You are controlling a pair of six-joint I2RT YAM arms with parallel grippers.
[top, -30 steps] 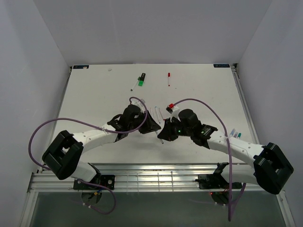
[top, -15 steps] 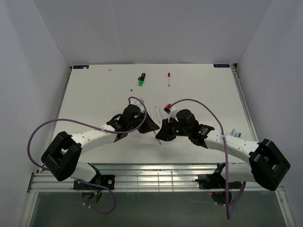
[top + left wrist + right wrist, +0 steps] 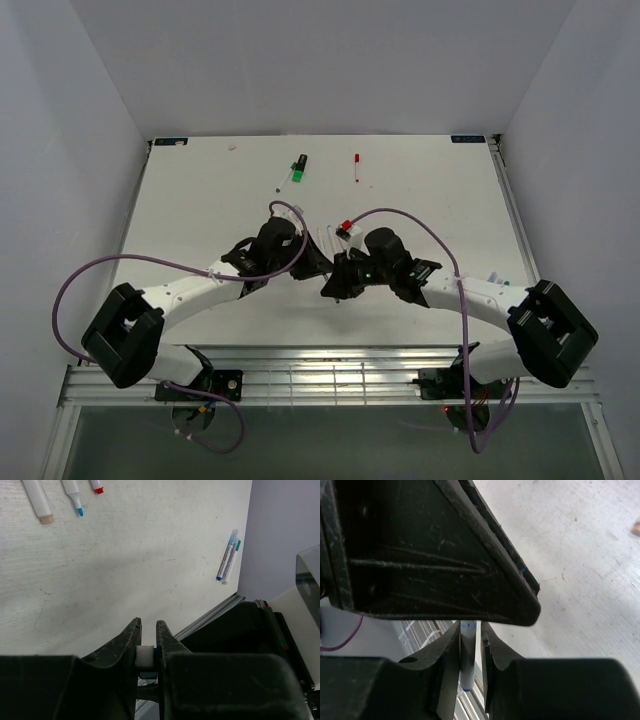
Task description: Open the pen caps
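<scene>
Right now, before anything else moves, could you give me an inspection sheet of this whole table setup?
Surface: white table, faint scuffs.
Job's things: white pen held mid-table; black marker with green cap and red-tipped pen at the far side; two pens by the right edge; three pens with pale, blue and red ends.
Clutter: dark speck near the marker.
Grippers: left end effector shut on the white pen; right end effector has a blue-ended pen part between its fingers, grip unclear.
Cables: purple cables loop beside each arm.
Surroundings: plain walls; metal rail at the near edge.
</scene>
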